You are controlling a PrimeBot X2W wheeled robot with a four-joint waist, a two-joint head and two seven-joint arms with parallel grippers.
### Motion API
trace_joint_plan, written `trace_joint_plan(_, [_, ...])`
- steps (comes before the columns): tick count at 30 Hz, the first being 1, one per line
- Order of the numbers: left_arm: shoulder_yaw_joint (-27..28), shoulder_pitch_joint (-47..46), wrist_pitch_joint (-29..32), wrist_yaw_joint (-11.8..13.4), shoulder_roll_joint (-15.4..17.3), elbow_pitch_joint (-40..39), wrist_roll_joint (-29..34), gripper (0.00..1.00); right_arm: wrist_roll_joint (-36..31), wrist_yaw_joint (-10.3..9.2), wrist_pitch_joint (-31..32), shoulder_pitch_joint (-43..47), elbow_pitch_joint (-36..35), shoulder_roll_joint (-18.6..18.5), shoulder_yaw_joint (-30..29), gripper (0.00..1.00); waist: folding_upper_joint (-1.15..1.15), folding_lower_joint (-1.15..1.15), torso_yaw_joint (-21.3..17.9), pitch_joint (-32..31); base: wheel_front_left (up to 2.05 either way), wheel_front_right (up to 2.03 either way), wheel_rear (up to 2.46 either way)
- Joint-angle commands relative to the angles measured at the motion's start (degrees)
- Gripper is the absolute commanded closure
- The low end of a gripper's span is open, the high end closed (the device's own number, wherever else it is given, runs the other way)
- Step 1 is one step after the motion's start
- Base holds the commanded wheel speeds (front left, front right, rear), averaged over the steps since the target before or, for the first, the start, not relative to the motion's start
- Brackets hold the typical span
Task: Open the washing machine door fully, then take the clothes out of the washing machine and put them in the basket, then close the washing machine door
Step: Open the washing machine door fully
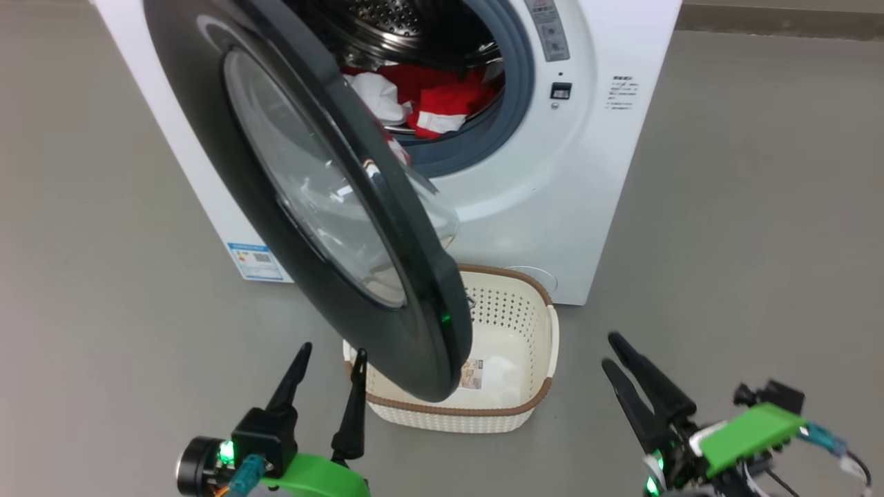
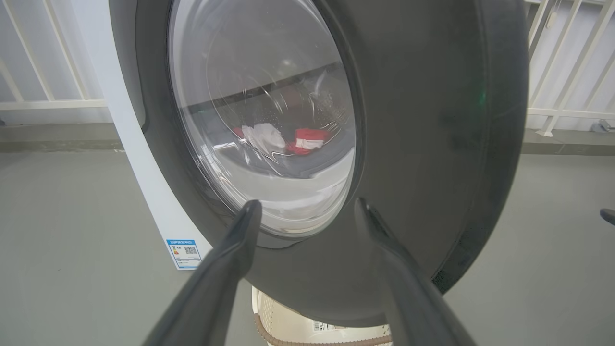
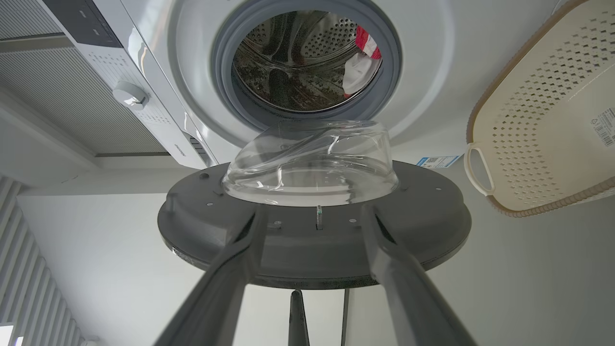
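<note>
The washing machine door (image 1: 414, 324) is hanging partly open, just ahead of the left gripper's (image 1: 333, 349) wide-spread jaws, with its outer face toward them. Its inner side and free edge are lying ahead of the right gripper (image 1: 609, 349), whose jaws are also standing wide with nothing between them. The door is likely behaving as a stiff, fairly heavy panel swinging on its hinge, so a push or a hook would probably suit it better than a pinch. Its glossy black rim is looking slippery, and the clear glass bowl (image 3: 312, 163) bulging from the inner side is best left untouched. The free edge, nearest the right jaws, seems the place to take hold. Beyond the door, the clothes (image 1: 442, 103), soft and light, are lying in the washing machine (image 1: 594, 172), well ahead of both pairs of jaws. The basket (image 1: 511, 304) is sitting on the floor between the two grippers, partly under the door.
</note>
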Motion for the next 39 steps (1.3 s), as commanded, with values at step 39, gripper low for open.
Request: trace_joint_plan(39, [5.82, 0.76, -0.53, -1.17, 0.67, -0.74, 1.67, 0.0, -88.11, 0.44, -28.94, 11.81, -10.59, 0.14, -12.64, 0.0, 0.0, 0.0, -4.44, -1.03, 0.0, 0.0, 0.0])
